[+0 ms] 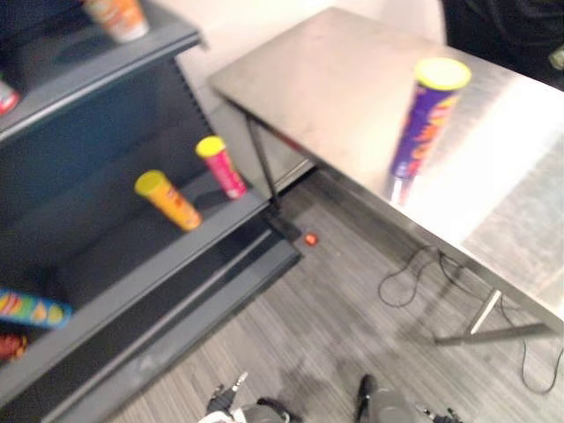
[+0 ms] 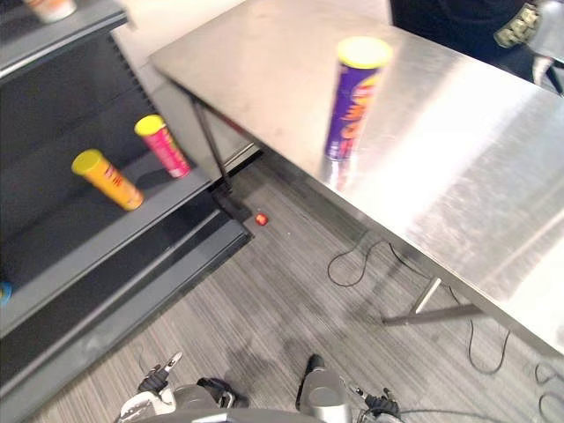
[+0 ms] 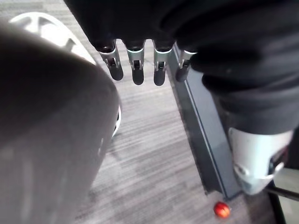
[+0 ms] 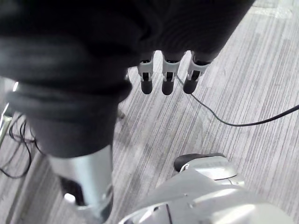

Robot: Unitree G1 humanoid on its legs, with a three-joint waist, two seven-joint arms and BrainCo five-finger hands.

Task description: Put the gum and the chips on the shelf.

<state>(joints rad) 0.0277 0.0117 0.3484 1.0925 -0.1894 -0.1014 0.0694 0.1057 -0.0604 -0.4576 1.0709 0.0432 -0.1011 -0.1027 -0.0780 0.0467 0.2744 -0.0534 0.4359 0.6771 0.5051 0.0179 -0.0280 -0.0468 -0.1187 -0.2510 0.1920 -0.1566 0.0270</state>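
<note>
A tall purple chips can [image 1: 427, 119] with a yellow lid stands upright on the steel table [image 1: 335, 79], near its front edge. The dark shelf unit [image 1: 132, 264] is at the left. A small round red thing [image 2: 261, 218] lies on the floor by the shelf's base; it is too small to tell what it is. My left hand [image 3: 137, 70] hangs over the grey floor beside the shelf base [image 3: 201, 126], fingers straight and empty. My right hand [image 4: 168, 79] hangs likewise above the floor, fingers straight, holding nothing.
On the middle shelf board stand a yellow-orange can [image 1: 167, 200] and a pink can [image 1: 221, 166]. An orange tub [image 1: 119, 18] sits on the top board and a colourful pack [image 1: 31, 308] lower left. A person in dark clothes [image 2: 458, 22] stands behind the table.
</note>
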